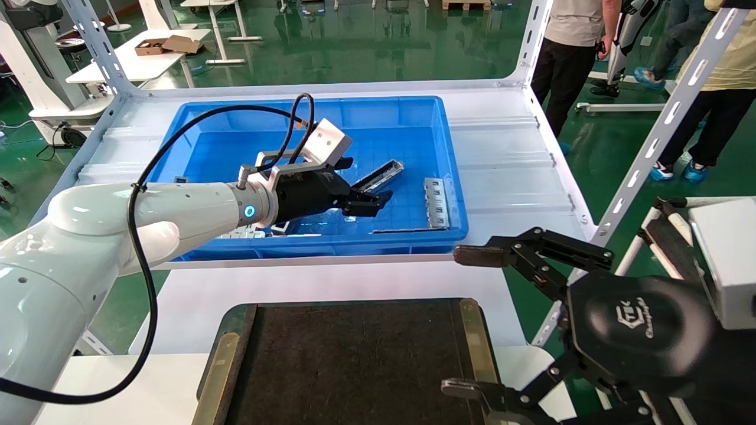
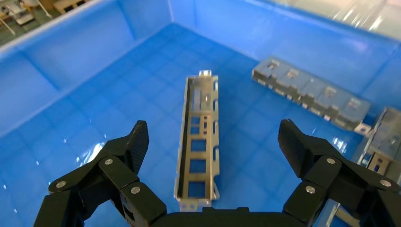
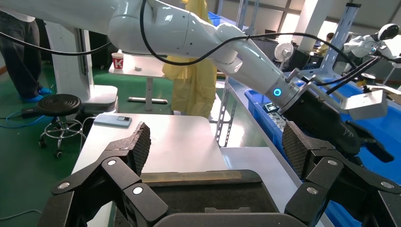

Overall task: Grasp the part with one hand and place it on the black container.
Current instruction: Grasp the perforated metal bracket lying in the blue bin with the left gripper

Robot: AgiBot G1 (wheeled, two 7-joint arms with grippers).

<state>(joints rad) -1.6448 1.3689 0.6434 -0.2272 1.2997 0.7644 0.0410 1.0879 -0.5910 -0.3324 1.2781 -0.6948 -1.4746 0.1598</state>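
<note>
The part (image 1: 381, 175), a long grey trough-like channel with cut-outs in its floor, lies on the bottom of the blue bin. In the left wrist view the part (image 2: 198, 137) runs lengthwise between the fingers. My left gripper (image 1: 373, 203) hangs inside the bin just over the part's near end, open (image 2: 213, 137), with both fingers (image 2: 135, 144) well apart from the metal. The black container (image 1: 354, 354), a flat dark tray with brass side strips, sits in front of the bin. My right gripper (image 1: 463, 321) is parked open over the tray's right edge (image 3: 215, 142).
The blue bin (image 1: 195, 118) also holds a grey plate with tabs (image 1: 436, 202), lying crosswise ahead of the left gripper (image 2: 309, 92), and another metal piece (image 2: 383, 137). White shelf posts (image 1: 655, 136) rise at the sides. People stand behind on the right (image 1: 576, 53).
</note>
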